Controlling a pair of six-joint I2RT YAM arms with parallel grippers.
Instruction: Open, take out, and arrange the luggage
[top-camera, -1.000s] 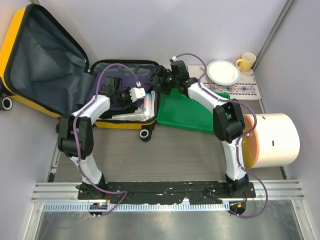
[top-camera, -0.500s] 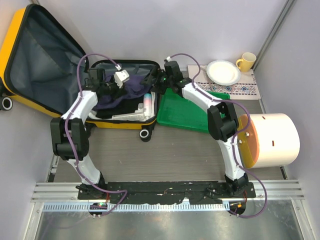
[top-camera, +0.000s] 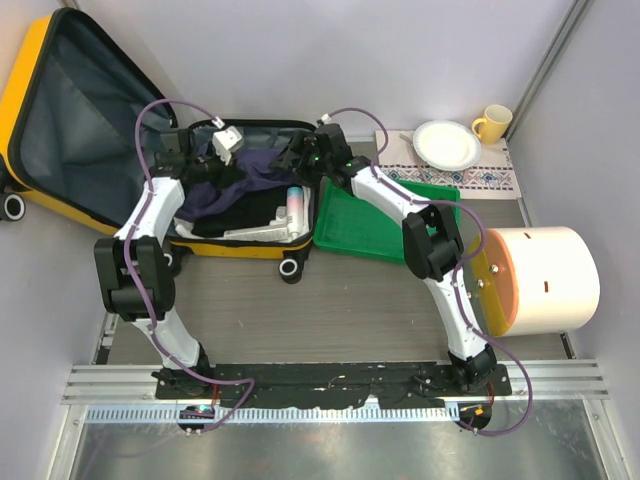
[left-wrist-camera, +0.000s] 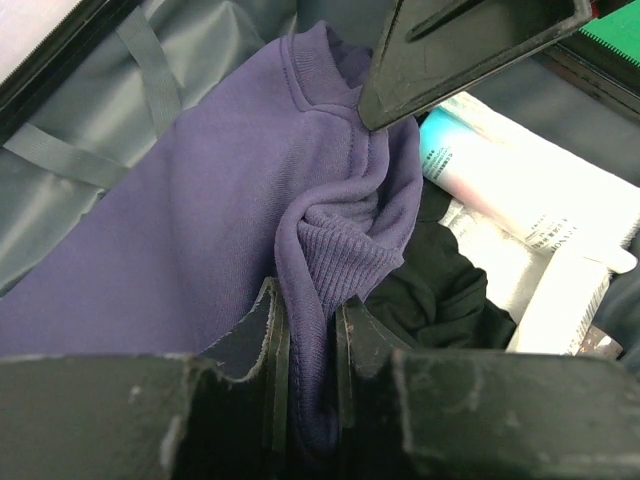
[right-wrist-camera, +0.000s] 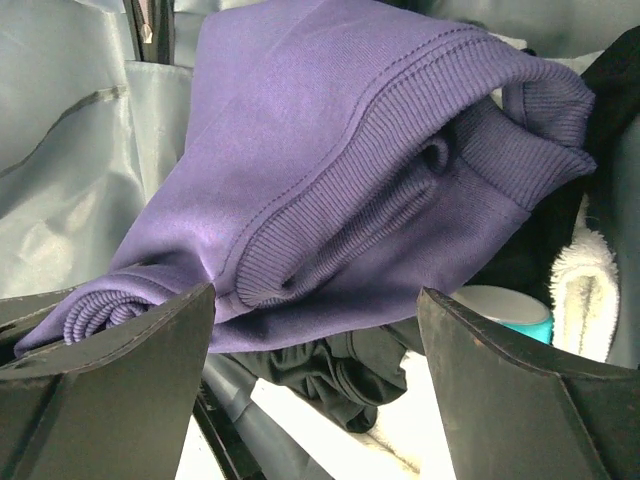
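Note:
The yellow luggage (top-camera: 22, 75) lies open, its lid tipped up at the far left and its base (top-camera: 240, 249) in the middle. A purple sweatshirt (top-camera: 240, 185) lies in the base over a black garment (left-wrist-camera: 440, 290) and white tubes (top-camera: 296, 205). My left gripper (left-wrist-camera: 308, 300) is shut on a fold of the purple sweatshirt (left-wrist-camera: 200, 200) near the middle of the base. My right gripper (right-wrist-camera: 315, 295) stands open right at the ribbed hem of the sweatshirt (right-wrist-camera: 330, 120), over the base's right end (top-camera: 292, 160).
A green tray (top-camera: 370, 225) lies right of the suitcase. A large cream cylinder (top-camera: 545, 280) stands at the right. A white plate (top-camera: 447, 143) and a yellow mug (top-camera: 492, 123) rest on a patterned mat (top-camera: 480, 178) at the back right.
My left gripper has gone left and farther back, drawing the purple sweatshirt with it. My right gripper has shifted left from the tray's corner to over the suitcase base.

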